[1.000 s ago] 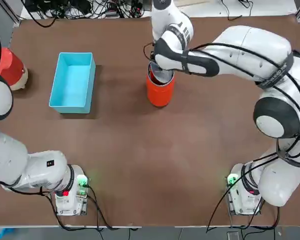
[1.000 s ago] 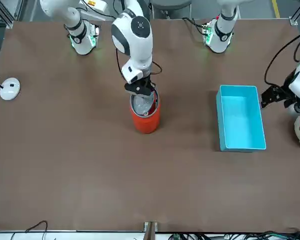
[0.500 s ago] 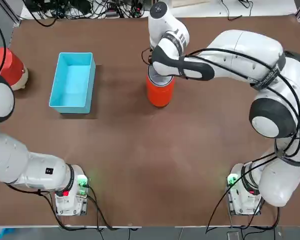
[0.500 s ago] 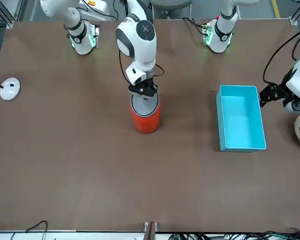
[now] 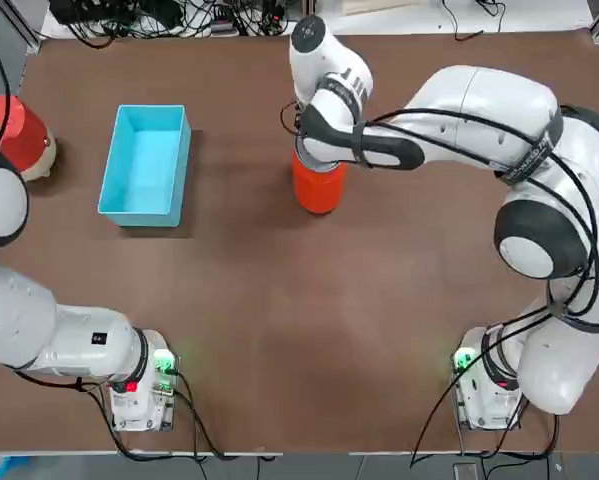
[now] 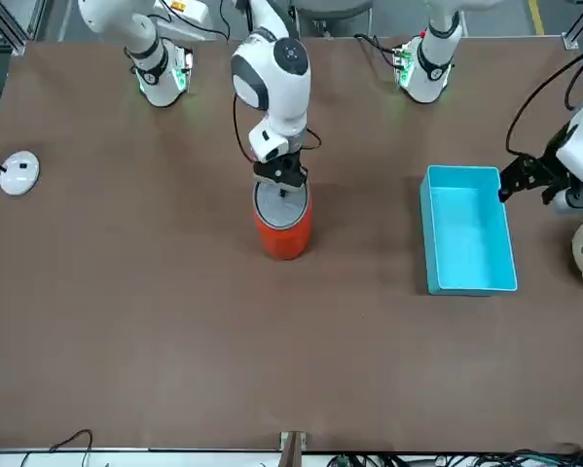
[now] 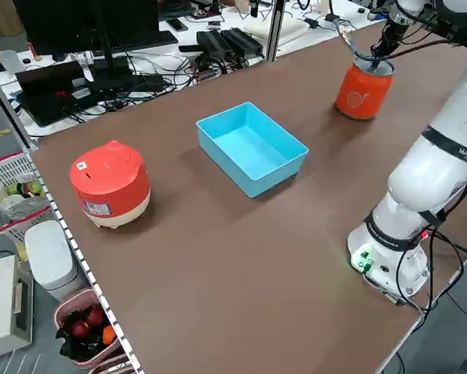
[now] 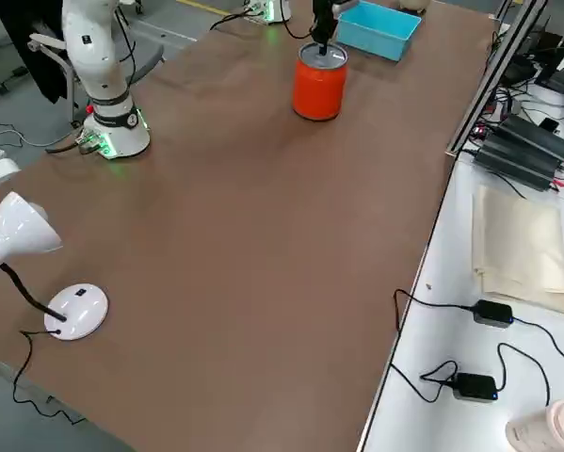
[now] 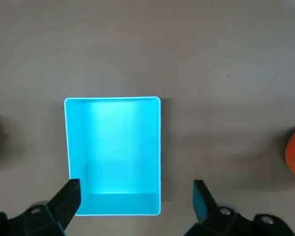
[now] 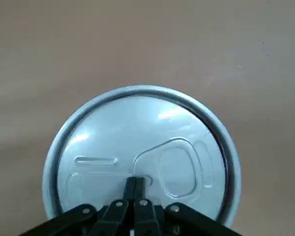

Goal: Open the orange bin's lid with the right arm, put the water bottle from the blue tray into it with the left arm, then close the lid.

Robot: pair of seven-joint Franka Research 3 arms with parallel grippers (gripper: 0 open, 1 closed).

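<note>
Has R gripper (image 10: 136, 183) right over lid (image 10: 108, 128) of orange bin (image 6: 285, 239), w/ fingers (image 10: 130, 189) clenched together, nothing gripped; can't tell if touching lid or just above; shows lid shut, lying level in bin's round rim; stands bin upright on surface (image 5: 279, 350), well to R of blue tray (image 5: 147, 170); has L gripper (image 9: 137, 186) up above surface by tray's L side, w/ fingers (image 9: 71, 197) spread wide, released, nothing btwn them; can't tell where water bottle is, w/ bin's inside hidden under lid; shows tray flat on surface, apart from bin; also shows red-and-white object (image 7: 112, 185) to L of tray, plus white lamp (image 8: 20, 229) w/ round base (image 8: 76, 311) at far R side of surface.
</note>
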